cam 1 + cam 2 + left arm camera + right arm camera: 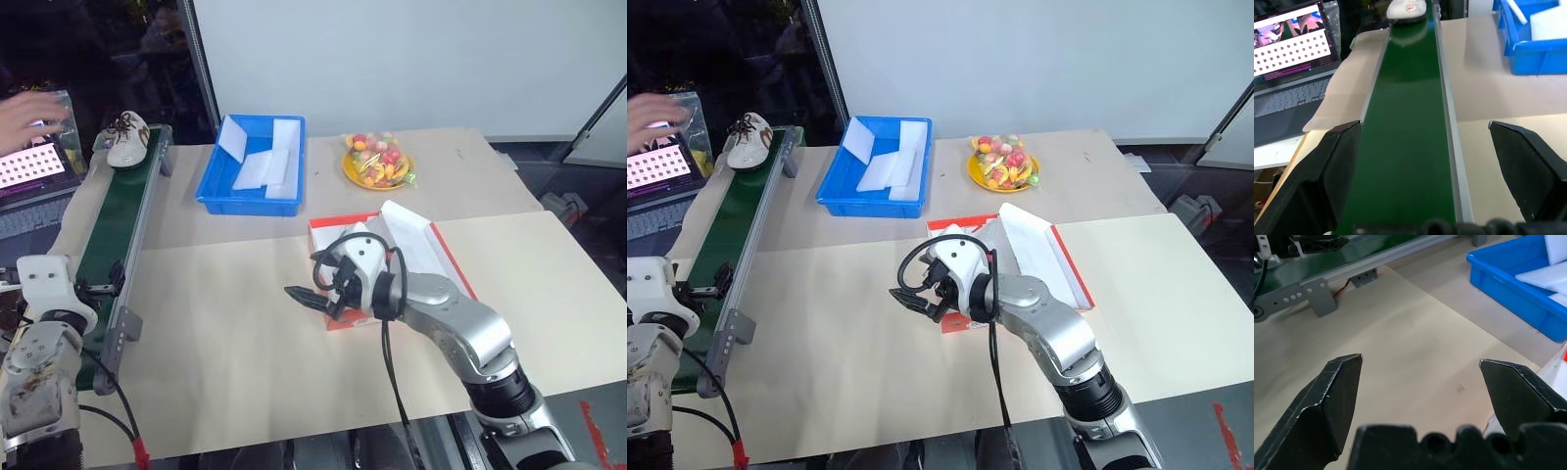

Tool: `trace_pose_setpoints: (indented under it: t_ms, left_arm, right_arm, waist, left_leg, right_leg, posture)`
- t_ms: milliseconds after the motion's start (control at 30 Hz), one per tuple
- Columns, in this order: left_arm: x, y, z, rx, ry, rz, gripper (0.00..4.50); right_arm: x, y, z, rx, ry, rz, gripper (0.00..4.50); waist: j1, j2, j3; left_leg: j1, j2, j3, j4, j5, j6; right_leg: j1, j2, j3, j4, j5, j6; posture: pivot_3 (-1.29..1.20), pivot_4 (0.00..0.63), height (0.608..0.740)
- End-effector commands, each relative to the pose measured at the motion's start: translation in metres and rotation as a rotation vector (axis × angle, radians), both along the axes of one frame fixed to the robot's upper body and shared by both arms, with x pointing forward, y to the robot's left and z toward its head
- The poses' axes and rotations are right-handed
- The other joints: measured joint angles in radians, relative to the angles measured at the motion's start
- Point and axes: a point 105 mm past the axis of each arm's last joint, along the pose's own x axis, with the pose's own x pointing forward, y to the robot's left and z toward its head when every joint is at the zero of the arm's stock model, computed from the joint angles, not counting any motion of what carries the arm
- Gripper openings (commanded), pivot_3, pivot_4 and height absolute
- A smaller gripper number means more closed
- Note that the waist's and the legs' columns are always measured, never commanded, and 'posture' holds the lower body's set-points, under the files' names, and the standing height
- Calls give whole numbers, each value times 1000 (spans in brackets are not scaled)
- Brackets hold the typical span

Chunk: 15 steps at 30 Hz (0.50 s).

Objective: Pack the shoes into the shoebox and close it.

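Shoebox (436, 257) open with white inside, one shoe (125, 138) on green belt (1405, 122), my right gripper (1420, 364) and left gripper (1425, 129) spread wide, empty; laptop screen (1290, 46) visible from left wrist.

shoebox (431, 245): its near left part is hidden behind the right gripper (312, 297) and that arm; whether anything lies inside cannot be told.
shoe (1406, 8): in the left wrist view the frame edge cuts it off, so just its near end shows on the green belt (1405, 137).
person's hand (34, 113): cut by the frame edge; the arm is out of sight.
laptop (1288, 54): its screen is cut off at the edge and the print on it is too small to read.
blue tray (1518, 279): shown whole in both eye views, cut at the frame edge only in the wrist views.
plate of sweets (376, 162): the single pieces are too small to name.
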Motion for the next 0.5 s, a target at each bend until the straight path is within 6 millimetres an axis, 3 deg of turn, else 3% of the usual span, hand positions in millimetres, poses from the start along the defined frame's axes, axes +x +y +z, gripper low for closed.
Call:
trace_pose_setpoints:
  t_ms: [33, 500]
  left_arm:
    - [4, -9, 18, 28, -44, -43, 4449]
    - [9, -9, 19, 36, -27, -51, 4449]
  right_arm:
    - [-5, 0, 22, 73, -68, 28, 4500]
    - [2, -8, 26, 139, -35, -27, 4500]
  waist:
    - [0, 0, 0]
    - [-2, 0, 0]
  left_leg:
    - [0, 0, 0, 0, 0, 0]
    - [-1, 0, 0, -1, 0, 0]
  right_leg:
    - [0, 0, 0, 0, 0, 0]
    - [-2, 0, 0, 0, 0, 0]
  posture:
    - [0, 150, 724]
    - [0, 150, 724]
